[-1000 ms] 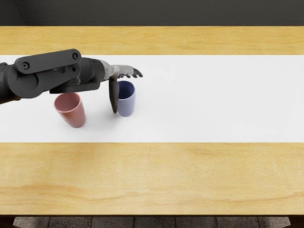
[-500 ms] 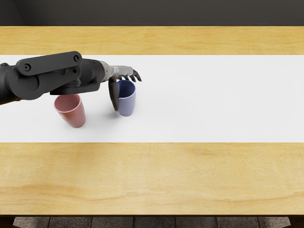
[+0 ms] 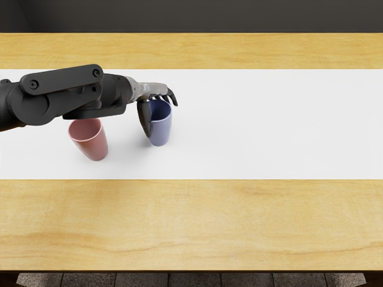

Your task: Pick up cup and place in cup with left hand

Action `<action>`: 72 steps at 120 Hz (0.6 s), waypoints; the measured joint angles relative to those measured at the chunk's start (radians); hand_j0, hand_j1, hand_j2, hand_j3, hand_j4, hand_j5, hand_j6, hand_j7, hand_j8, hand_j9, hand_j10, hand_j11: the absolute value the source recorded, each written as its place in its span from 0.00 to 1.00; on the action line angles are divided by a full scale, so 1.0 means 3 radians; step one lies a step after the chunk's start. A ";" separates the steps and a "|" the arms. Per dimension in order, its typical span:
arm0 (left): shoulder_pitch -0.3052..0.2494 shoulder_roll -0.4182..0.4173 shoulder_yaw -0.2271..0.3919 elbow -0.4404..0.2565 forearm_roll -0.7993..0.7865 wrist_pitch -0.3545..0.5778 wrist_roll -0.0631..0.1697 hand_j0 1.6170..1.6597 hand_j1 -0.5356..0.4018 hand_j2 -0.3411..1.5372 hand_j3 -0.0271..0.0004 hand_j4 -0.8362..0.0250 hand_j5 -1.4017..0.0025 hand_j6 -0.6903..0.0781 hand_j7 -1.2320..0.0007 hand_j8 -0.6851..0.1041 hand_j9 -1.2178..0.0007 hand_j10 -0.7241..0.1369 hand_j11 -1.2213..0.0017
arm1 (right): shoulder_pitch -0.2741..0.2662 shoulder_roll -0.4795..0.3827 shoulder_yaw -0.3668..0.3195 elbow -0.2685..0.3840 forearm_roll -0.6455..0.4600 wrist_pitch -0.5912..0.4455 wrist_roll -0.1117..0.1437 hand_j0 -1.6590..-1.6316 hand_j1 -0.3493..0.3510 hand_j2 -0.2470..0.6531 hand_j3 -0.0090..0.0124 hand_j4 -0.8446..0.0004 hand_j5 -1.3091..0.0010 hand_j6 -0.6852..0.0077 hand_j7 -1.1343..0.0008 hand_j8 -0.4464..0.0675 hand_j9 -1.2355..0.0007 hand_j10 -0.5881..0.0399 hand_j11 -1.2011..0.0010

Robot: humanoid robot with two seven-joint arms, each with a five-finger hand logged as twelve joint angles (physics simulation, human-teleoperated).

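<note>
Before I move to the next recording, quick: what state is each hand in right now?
Left hand: at the blue cup; grip cannot be told.
Right hand: not in view.

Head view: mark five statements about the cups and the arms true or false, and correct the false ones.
1. The blue cup is right of the pink cup in the picture. True.
2. The left hand is at the pink cup. False; it is at the blue cup.
3. Both cups are on the white strip. True.
4. One cup is inside the other. False; they stand apart.
5. Two arms show. False; only the left arm does.
</note>
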 joint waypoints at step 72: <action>-0.0033 0.0029 0.0002 -0.0021 -0.0036 -0.0024 0.0000 0.92 0.50 0.21 0.98 0.51 0.62 0.47 0.56 0.42 0.56 0.38 0.56 | 0.0000 0.0000 0.0000 0.0000 0.0000 0.0000 0.0000 0.04 0.00 0.27 0.42 1.00 1.00 0.99 1.00 0.87 1.00 0.94 1.00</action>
